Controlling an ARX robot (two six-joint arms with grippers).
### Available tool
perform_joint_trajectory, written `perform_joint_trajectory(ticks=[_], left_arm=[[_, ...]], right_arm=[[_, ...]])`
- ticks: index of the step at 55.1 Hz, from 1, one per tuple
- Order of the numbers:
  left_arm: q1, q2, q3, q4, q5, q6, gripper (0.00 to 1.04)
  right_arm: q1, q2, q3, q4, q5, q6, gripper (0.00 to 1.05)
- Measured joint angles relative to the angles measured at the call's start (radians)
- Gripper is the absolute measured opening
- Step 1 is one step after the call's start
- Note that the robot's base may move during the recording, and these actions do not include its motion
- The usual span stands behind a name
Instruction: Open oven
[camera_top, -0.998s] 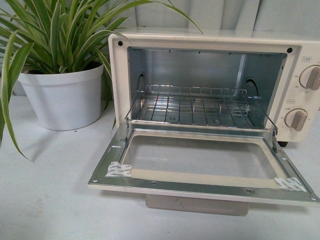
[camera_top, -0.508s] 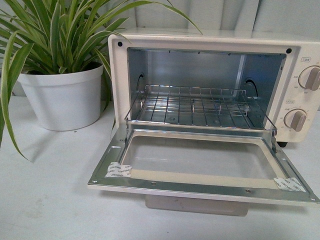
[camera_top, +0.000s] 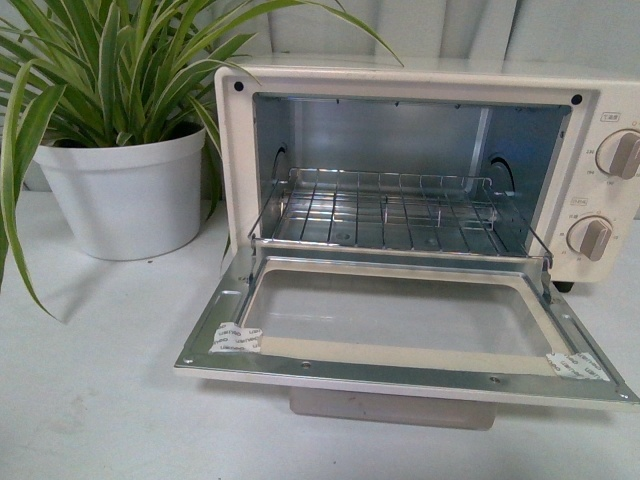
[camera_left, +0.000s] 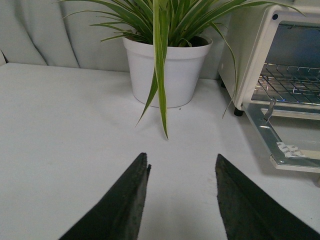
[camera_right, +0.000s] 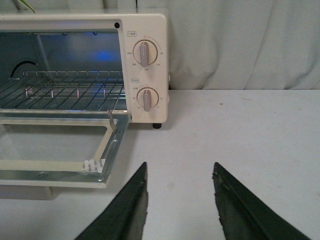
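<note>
The cream-white oven (camera_top: 235, 130) stands on the table with its glass door (camera_top: 400, 325) folded down flat. The wire rack (camera_top: 395, 215) shows inside. The pale bar handle (camera_top: 390, 408) hangs under the door's front edge. Two knobs (camera_top: 605, 195) sit on the right panel. Neither arm shows in the front view. My left gripper (camera_left: 182, 160) is open and empty over bare table, left of the oven (camera_left: 252, 55). My right gripper (camera_right: 180, 170) is open and empty, to the right of the door's corner (camera_right: 97, 172) and below the knobs (camera_right: 145, 75).
A white pot (camera_top: 125, 195) with a long-leaved striped plant (camera_top: 110, 70) stands left of the oven, also in the left wrist view (camera_left: 167, 72). One leaf (camera_left: 160, 85) hangs toward my left gripper. A pale curtain (camera_right: 240, 45) hangs behind the white table (camera_top: 90, 380).
The front view has shifted very slightly; the oven door stays fully down and nothing else has moved.
</note>
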Motion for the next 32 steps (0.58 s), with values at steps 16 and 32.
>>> perform_joint_trajectory(ticks=[16,32], left_arm=[[0.000,0.000,0.000,0.000,0.000,0.002,0.99],[0.000,0.000,0.000,0.000,0.000,0.002,0.98]], right_arm=[[0.000,0.000,0.000,0.000,0.000,0.001,0.96],[0.000,0.000,0.000,0.000,0.000,0.000,0.95]])
